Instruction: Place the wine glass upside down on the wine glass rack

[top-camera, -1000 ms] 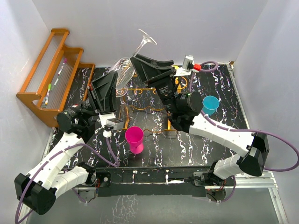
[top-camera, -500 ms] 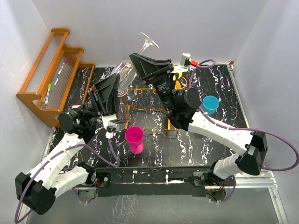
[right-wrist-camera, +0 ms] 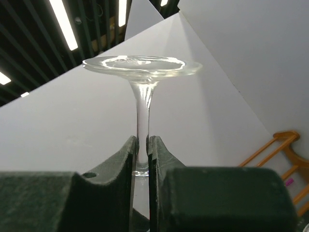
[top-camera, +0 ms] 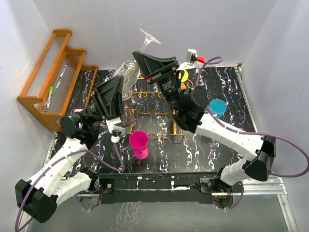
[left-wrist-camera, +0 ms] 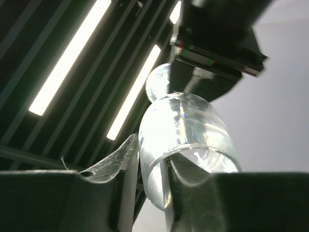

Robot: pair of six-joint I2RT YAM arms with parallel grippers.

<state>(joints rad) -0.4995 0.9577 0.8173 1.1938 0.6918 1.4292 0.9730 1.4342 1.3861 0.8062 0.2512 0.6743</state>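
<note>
A clear wine glass [top-camera: 129, 67] hangs tilted in the air over the back of the table, foot up and toward the back, bowl down and to the left. My right gripper [top-camera: 140, 56] is shut on its stem; in the right wrist view the stem [right-wrist-camera: 143, 111] stands between the fingertips [right-wrist-camera: 142, 143], with the round foot above. My left gripper [top-camera: 120, 80] is opening at the bowl's rim; in the left wrist view [left-wrist-camera: 153, 155] one finger is outside the bowl [left-wrist-camera: 186, 125] and one inside. The orange-gold wire wine glass rack [top-camera: 155, 95] stands below, largely hidden by the arms.
A brown wooden stepped rack [top-camera: 52, 77] holding pens stands at the far left. A pink cup [top-camera: 139, 142] sits near the front middle, and a blue cup [top-camera: 217, 108] at the right. A yellow object [top-camera: 183, 76] and a white-and-red one [top-camera: 194, 57] lie at the back.
The right gripper and the glass have shifted slightly left and toward the back. The right gripper has closed on the stem, and the left has begun to open.
</note>
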